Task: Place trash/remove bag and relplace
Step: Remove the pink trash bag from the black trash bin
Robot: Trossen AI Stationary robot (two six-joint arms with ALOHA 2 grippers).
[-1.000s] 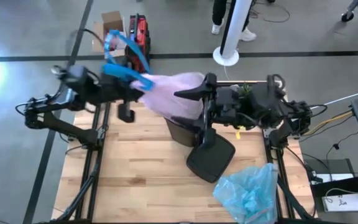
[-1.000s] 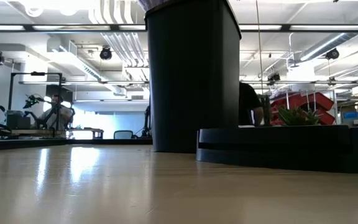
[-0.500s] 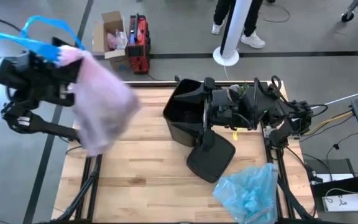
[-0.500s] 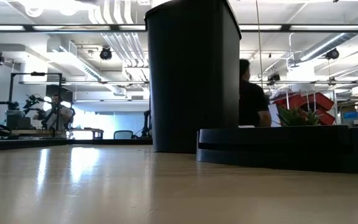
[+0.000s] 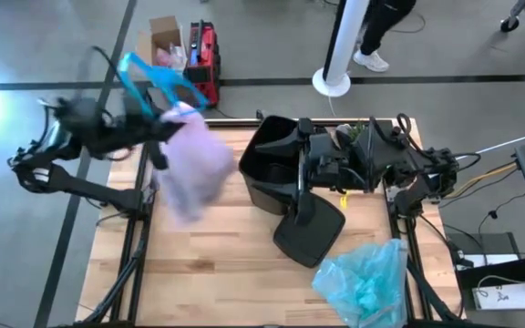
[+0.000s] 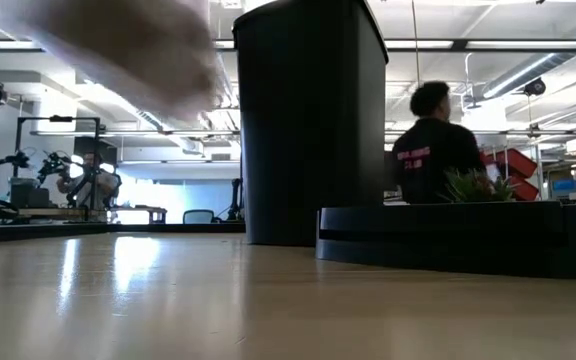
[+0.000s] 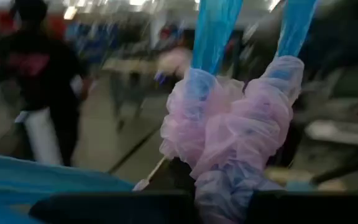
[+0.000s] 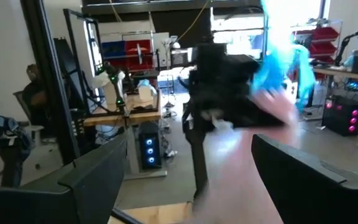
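The robot is 2 dark arms, matte black throughout, each built of slim tube-like links joined by chunkier rounded joint housings. The left arm (image 5: pixel 71 150) shows thin black struts and a bulky black wrist block, with black cable looping beside its base. The right arm (image 5: pixel 381 164) looks heavier, a cluster of blocky black housings wrapped in black cable loops, with a small yellow mark on its underside and pale wires trailing off toward the table edge. The right gripper (image 8: pixel 185 186) has 2 broad, flat, dark grey fingers (image 8: pixel 95 171) with angular, wedge-like edges. The left gripper (image 7: pixel 185 208) shows only as a flat black bar-like edge.
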